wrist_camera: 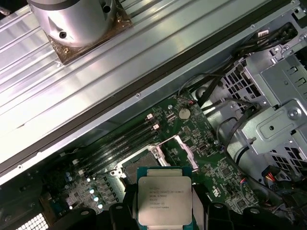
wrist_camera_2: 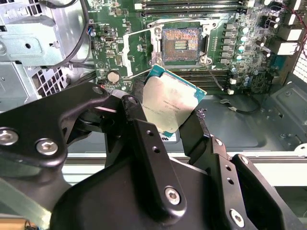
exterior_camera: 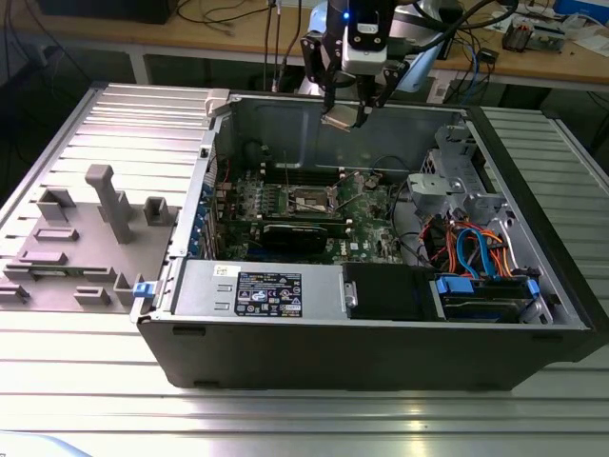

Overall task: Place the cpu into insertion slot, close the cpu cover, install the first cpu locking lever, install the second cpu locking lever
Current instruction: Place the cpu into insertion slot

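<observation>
We've got the gripper (wrist_camera_2: 169, 118) clamped on the cpu (wrist_camera_2: 170, 100), held high over the green motherboard (wrist_camera_2: 111, 29) and well apart from the open insertion slot (wrist_camera_2: 181, 44). The chip's silver top carries a few lines of dark print, and a black-and-white sticker (exterior_camera: 269, 293) sits on the power supply (exterior_camera: 195, 290).

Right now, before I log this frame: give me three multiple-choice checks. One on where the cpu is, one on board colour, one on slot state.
1. Where is the cpu? A seated in the insertion slot; B in the claw, above the open case; C lying outside the case.
2. Motherboard colour? A green; B red; C white.
3. Insertion slot state? A empty, contacts exposed; B filled and shut; C filled, left open.

Key: 1 B, the claw grips its edges; 2 A, green shows all around the slot; 3 A, bare contacts show in the second wrist view.
</observation>
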`<state>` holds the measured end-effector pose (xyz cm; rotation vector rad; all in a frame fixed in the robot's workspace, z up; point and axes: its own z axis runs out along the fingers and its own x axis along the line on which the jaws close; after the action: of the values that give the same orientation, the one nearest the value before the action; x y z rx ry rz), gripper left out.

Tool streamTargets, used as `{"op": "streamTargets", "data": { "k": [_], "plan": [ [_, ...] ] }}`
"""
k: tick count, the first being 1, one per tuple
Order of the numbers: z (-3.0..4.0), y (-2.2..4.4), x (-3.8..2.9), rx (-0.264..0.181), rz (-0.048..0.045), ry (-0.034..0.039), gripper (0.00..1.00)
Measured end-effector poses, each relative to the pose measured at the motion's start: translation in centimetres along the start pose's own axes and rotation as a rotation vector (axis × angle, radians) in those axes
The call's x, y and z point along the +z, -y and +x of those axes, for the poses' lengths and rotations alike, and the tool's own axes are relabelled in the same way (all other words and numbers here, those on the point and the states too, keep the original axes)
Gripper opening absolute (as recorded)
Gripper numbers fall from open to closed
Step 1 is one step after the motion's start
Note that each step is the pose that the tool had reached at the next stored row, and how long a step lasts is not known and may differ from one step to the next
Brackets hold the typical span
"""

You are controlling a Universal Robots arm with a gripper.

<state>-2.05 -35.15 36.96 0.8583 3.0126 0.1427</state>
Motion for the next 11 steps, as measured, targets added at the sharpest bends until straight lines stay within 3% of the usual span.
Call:
{"op": "streamTargets", "data": {
  "k": [11],
  "plan": [
    [0.0,0.0,0.01,0.025,-0.0004,0.0022,0.54]
  ]
}}
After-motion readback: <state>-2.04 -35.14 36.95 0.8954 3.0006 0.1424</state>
